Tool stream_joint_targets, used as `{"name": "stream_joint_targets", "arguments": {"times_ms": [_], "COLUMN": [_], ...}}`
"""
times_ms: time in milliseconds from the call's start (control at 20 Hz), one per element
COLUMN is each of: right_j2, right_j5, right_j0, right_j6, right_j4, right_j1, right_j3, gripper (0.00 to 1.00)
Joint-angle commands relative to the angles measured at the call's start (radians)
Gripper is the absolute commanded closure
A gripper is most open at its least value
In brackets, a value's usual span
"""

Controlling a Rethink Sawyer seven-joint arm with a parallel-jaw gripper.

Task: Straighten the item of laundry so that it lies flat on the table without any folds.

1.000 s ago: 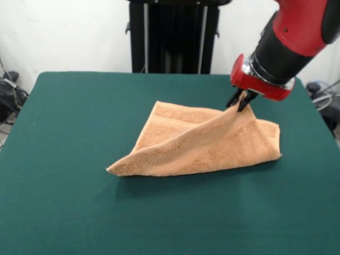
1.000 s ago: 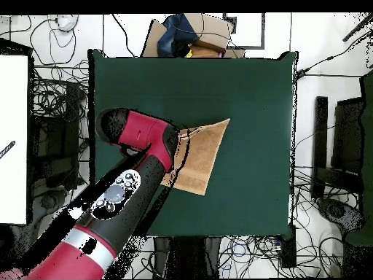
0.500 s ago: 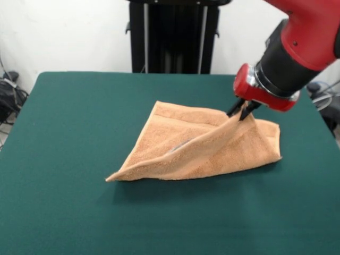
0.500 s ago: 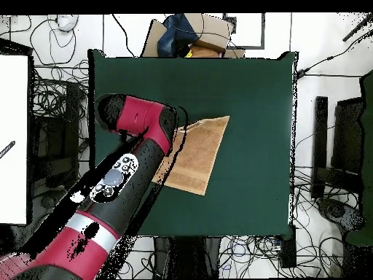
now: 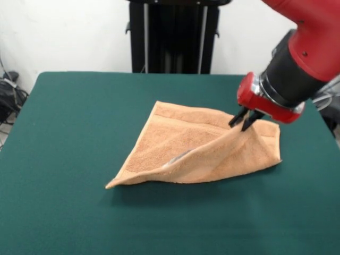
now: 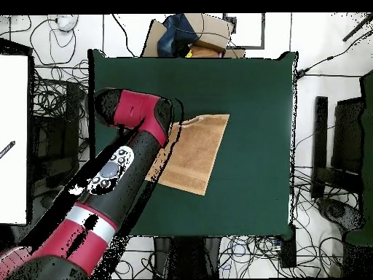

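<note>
Gripper [image 5: 244, 119] was pinched shut on one raised fold of the towel [image 5: 207, 146], holding that part off the table [image 5: 69, 122] as a ridge running down to the towel's near-left corner. You had one towel only, orange-tan, lying around the table's middle, and one red and black arm [image 6: 124, 164]. The towel's far portion lay flat on the green top; its near flap was draped over from the ridge. From overhead, your arm covered the towel's left edge, so the grip itself was hidden there.
</note>
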Motion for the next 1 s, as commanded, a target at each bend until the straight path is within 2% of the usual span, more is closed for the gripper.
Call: {"name": "stream_joint_targets", "arguments": {"times_ms": [50, 450, 1000], "right_j2": [0.014, -0.033, -0.009], "right_j5": [0.023, 0.084, 0.082], "right_j0": [-0.040, -0.083, -0.087], "right_j6": [0.394, 0.492, 0.559], "right_j4": [0.008, 0.004, 0.011], "right_j1": [0.097, 0.191, 0.219], "right_j3": [-0.132, -0.283, -0.330], "gripper": [1.00, 1.00, 1.00]}}
